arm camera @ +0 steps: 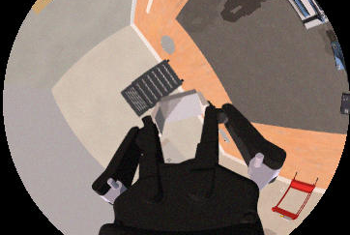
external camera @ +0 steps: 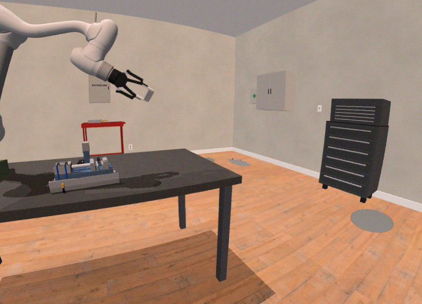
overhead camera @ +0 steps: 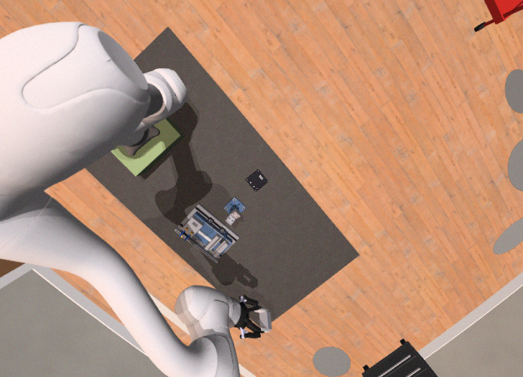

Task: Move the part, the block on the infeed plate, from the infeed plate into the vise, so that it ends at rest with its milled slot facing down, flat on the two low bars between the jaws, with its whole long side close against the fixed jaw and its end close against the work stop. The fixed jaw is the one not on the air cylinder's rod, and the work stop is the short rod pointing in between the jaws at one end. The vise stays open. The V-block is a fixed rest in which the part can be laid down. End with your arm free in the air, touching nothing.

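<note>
Your pincer [external camera: 144, 92] was pinching the part [external camera: 148, 94], a pale grey block, high in the air, its fingers pressed against two opposite faces and the block jutting out past the fingertips. The arm [external camera: 91, 52] reached out nearly level, so the block hung well above the dark table [external camera: 191, 173] and, seen from above, at the table's corner.

The vise [external camera: 83, 173] sat far below the pincer and back toward the arm's base, with the blue V-block [overhead camera: 234, 205] just beside it and the black infeed plate [overhead camera: 257, 180] a little farther along, bare of its block. You appeared to be in the carrying and turning stage: the part was off the plate, not yet in the vise.

Which face carried the milled slot could not be told from these views. Your next move, by this reading, called for swinging the wrist back over the vise with the slot turned down, or resting the part in the V-block to regrip if the hold would not allow that. Then lower between the open jaws onto the two low bars, slide the long side to the fixed jaw and the end to the work stop
</note>
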You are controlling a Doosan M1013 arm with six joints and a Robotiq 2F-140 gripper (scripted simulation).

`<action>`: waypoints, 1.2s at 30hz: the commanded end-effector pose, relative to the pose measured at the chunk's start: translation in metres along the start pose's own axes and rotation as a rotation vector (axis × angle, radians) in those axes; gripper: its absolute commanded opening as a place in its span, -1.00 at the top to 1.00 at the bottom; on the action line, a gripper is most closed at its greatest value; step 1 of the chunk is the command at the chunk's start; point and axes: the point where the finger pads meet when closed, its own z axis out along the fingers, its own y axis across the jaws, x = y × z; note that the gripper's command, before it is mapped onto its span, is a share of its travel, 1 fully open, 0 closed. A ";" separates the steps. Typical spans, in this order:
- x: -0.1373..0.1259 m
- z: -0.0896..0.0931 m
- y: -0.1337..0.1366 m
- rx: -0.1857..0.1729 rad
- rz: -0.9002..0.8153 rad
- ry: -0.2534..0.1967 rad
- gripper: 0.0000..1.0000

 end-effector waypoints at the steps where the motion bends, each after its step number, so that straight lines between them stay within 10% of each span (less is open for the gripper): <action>1: -0.010 0.003 0.004 -0.045 -0.159 -0.055 1.00; 14: -0.019 0.001 0.040 -0.150 -0.503 -0.169 1.00; 36: 0.028 -0.036 0.144 -0.461 -1.199 -0.438 1.00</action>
